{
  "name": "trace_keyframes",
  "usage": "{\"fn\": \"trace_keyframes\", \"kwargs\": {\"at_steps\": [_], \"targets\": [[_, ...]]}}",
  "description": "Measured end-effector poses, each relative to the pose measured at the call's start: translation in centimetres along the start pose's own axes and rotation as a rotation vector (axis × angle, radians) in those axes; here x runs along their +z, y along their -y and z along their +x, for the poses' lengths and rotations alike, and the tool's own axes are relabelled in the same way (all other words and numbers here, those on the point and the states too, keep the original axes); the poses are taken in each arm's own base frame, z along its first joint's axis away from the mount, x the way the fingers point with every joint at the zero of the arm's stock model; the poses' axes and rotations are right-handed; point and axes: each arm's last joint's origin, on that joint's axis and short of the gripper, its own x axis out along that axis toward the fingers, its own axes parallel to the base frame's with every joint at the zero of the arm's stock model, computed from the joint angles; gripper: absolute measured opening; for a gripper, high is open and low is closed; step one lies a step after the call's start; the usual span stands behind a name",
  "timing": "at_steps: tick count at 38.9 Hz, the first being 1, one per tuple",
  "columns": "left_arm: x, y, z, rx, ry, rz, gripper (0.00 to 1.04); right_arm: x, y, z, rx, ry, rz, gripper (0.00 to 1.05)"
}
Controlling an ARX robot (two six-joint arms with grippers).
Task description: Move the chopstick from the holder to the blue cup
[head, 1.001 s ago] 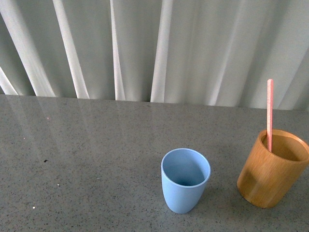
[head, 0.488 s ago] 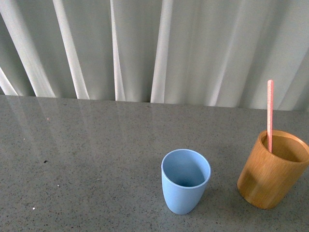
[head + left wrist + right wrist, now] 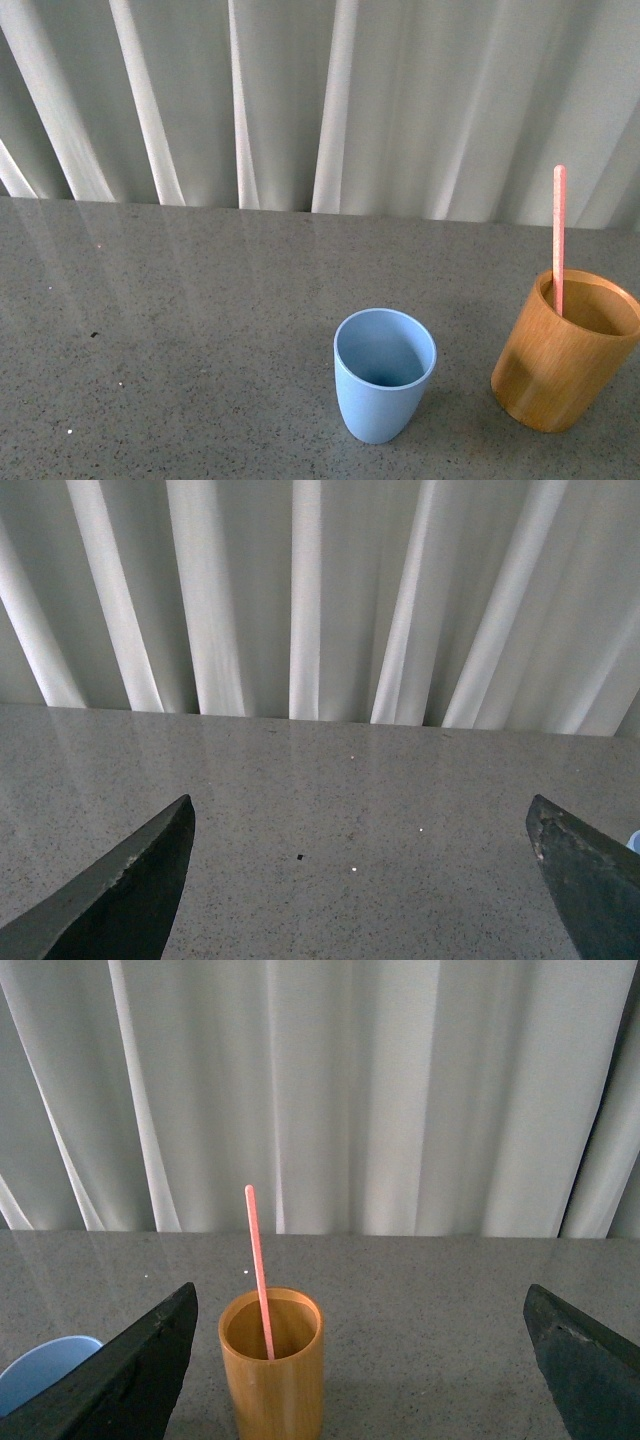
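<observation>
Two cups stand upright on your grey speckled table (image 3: 180,330): the blue cup (image 3: 385,375) near the middle of the front view, and the holder (image 3: 560,365) to its right, apart from it. The chopstick (image 3: 559,235) stands in the holder, close to vertical. Its lower end sits against the holder's left inner wall and its top rises well above the rim.

Your right hand (image 3: 362,1370) has its fingers spread wide. In the right wrist view the holder and chopstick show between them, touching neither finger. Your left hand (image 3: 365,880) is spread just as wide, over bare table, gripping nothing. A white pleated curtain (image 3: 300,100) hangs behind the table's far edge.
</observation>
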Motion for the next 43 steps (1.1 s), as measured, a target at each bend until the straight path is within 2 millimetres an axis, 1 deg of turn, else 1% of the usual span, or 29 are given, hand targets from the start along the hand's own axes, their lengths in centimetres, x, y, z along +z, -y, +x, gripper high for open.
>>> {"fn": "trace_keyframes", "kwargs": {"at_steps": [2, 3, 5, 6, 9, 13, 17, 21, 26, 34, 43], "targets": [[0.0, 0.0, 0.0, 0.0, 0.0, 0.0, 0.98, 0.0, 0.0, 0.0, 0.0, 0.0, 0.0, 0.95], [0.0, 0.0, 0.0, 0.0, 0.0, 0.0, 0.98, -0.1, 0.0, 0.0, -0.01, -0.053, -0.011, 0.95], [0.0, 0.0, 0.0, 0.0, 0.0, 0.0, 0.98, -0.3, 0.1, 0.3, 0.0, -0.256, -0.038, 0.95], [0.0, 0.0, 0.0, 0.0, 0.0, 0.0, 0.98, -0.5, 0.2, 0.8, 0.015, -0.34, -0.057, 0.95], [0.0, 0.0, 0.0, 0.0, 0.001, 0.0, 0.98, -0.8, 0.5, 2.0, 0.036, -0.388, -0.066, 0.95], [0.0, 0.0, 0.0, 0.0, 0.0, 0.0, 0.98, -0.3, 1.0, 3.8, 0.049, -0.356, -0.064, 0.95], [0.0, 0.0, 0.0, 0.0, 0.0, 0.0, 0.98, 0.2, 1.4, 7.1, 0.105, -0.321, -0.056, 0.95], [0.0, 0.0, 0.0, 0.0, 0.0, 0.0, 0.98, -0.8, 1.4, 10.0, 0.161, -0.362, -0.039, 0.95], [0.0, 0.0, 0.0, 0.0, 0.0, 0.0, 0.98, -1.6, 1.0, 12.7, 0.216, -0.384, 0.014, 0.95], [0.0, 0.0, 0.0, 0.0, 0.0, 0.0, 0.98, -2.5, -0.1, 16.3, 0.239, -0.401, 0.005, 0.95], [0.0, 0.0, 0.0, 0.0, 0.0, 0.0, 0.98, -3.1, -1.2, 19.4, 0.245, -0.404, -0.012, 0.95]]}}
